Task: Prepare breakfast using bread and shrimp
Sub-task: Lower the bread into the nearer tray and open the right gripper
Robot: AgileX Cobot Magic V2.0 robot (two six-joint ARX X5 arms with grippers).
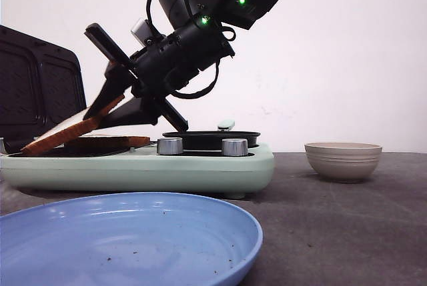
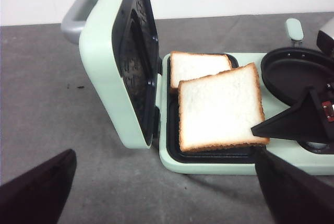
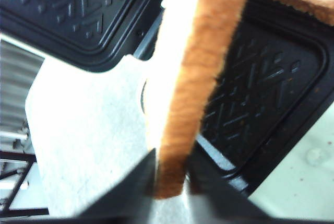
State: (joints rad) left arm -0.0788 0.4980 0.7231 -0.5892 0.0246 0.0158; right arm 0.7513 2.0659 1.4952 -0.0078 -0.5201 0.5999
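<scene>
One bread slice lies flat on the black grill plate of the mint sandwich maker. A second bread slice hangs tilted above it, its edge toward the open lid lowest. My right gripper is shut on that slice's crust edge. My left gripper stands open over the grey table in front of the maker, holding nothing; it is out of the front view. The shrimp is out of view.
The maker's lid stands open at the left. A round black pan sits on the maker's right half. A blue plate lies at the front. A beige ribbed bowl stands at the right.
</scene>
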